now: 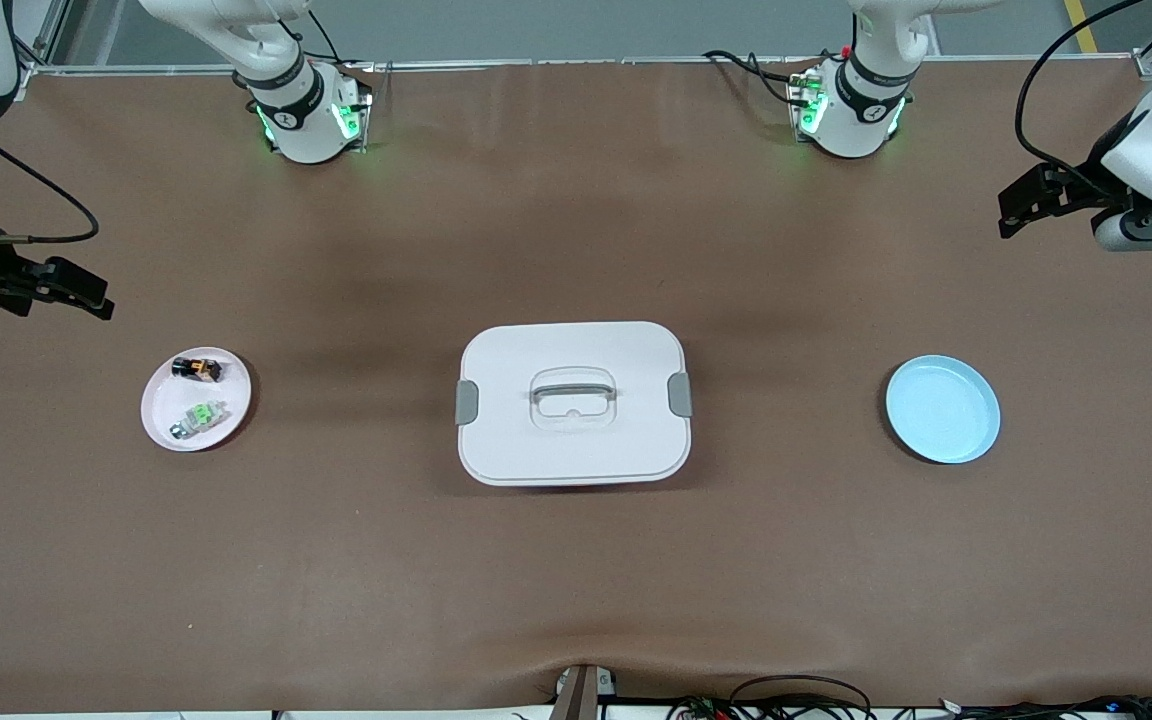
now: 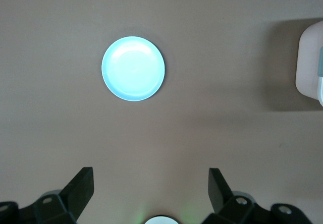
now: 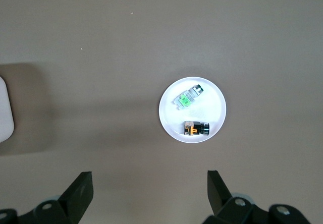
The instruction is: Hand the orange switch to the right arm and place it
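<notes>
Nothing started yet — orange switch (image 1: 197,369) on white plate (image 1: 162,415), toward right arm's end from lidded box (image 1: 573,402), beside green-topped part (image 1: 200,415) and farther from front cam. Right gripper (image 3: 149,188) up near that plate, wide open, holding nothing. Left gripper (image 2: 151,186) up near blue plate (image 1: 942,409), likewise open w/ nothing held. Next, probably — descend on switch, tight aim needed, small part w/ neighbour close.

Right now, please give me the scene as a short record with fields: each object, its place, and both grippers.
orange switch: tiny black block with orange middle, on the white round plate
green-topped white component: same plate, nearer the front camera
white lidded box: table centre
light blue round plate: left arm's end
left gripper: fingers open, waiting
right gripper: fingers open, waiting
</notes>
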You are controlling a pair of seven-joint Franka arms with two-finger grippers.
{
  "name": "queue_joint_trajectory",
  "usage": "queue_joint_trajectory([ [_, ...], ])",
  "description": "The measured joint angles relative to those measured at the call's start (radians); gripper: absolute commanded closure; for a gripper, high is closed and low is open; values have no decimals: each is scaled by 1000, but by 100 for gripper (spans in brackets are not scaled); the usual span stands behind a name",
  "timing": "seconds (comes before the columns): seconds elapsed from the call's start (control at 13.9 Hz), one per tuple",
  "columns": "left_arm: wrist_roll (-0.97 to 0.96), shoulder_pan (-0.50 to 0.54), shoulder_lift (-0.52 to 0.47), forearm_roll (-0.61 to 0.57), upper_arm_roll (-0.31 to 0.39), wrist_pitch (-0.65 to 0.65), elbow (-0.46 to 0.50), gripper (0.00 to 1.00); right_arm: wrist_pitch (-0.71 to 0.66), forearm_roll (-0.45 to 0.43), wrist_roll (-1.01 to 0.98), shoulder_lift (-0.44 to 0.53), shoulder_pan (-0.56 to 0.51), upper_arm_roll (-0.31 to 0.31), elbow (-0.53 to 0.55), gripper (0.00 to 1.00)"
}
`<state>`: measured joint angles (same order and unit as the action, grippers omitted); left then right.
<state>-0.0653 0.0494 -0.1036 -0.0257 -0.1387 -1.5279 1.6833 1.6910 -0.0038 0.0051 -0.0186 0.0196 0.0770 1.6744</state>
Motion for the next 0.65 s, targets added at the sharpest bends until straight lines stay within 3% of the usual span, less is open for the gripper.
queue_joint_trajectory([
  [0.65, 3, -1, 8, 0, -1, -1, -32, 0, -39, 12, 0, 84, 4, 4, -4, 0],
])
